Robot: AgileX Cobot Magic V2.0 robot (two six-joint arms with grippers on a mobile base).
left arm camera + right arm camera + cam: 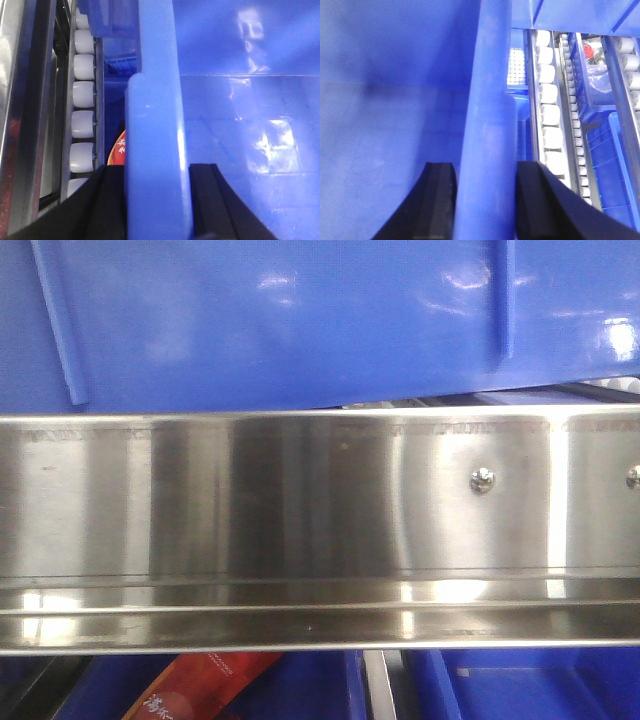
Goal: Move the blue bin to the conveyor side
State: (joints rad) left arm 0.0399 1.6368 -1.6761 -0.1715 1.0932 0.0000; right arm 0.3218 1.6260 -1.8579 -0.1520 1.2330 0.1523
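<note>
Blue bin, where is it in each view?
Front: blue bin fills the top, above the stainless-steel rail.
Left wrist: its rim runs up the centre, interior at right.
Right wrist: rim up the centre, interior at left.
Landmark: white rollers, left of rim in left wrist, right in right wrist.

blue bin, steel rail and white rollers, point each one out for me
blue bin (300, 320), front view, on its glossy side wall
stainless-steel rail (250, 500), front view, on its flat face
white rollers (83, 95), left wrist view, on one roller's middle
</note>
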